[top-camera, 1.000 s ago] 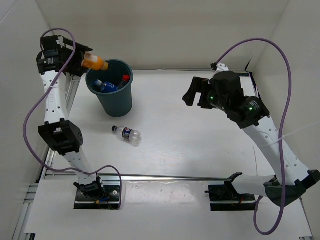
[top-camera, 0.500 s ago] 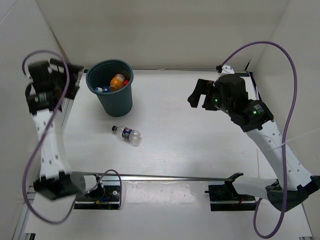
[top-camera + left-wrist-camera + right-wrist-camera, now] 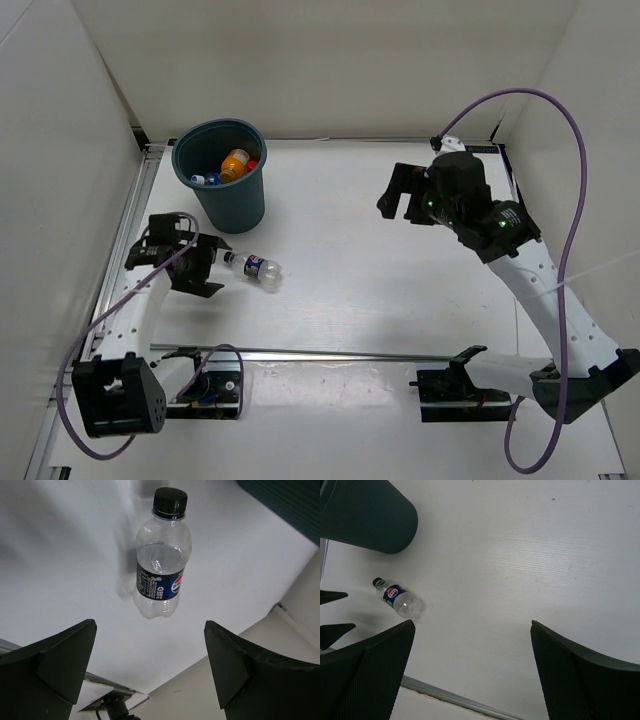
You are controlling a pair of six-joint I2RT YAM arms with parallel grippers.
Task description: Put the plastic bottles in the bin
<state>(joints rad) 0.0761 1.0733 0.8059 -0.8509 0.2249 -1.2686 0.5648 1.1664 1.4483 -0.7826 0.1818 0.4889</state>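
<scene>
Remaining bottle (image 3: 254, 267): small, clear, black cap, dark blue label, on its side on the worktop (image 3: 400, 300) near the bin (image 3: 232, 205). Left fingers (image 3: 55, 665) wide, empty, bottle just ahead. Right fingers (image 3: 370, 680) wide, empty, well apart. Only the top view shows the bin's inside: orange bottle (image 3: 234, 162) plus others. Left wrist view shows the label close up.

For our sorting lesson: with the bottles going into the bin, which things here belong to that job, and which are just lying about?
Job: bin; orange bottle inside it; clear bottle lying on the table; left claw, open beside that bottle.
Lying about: purple cables; metal rail.
</scene>
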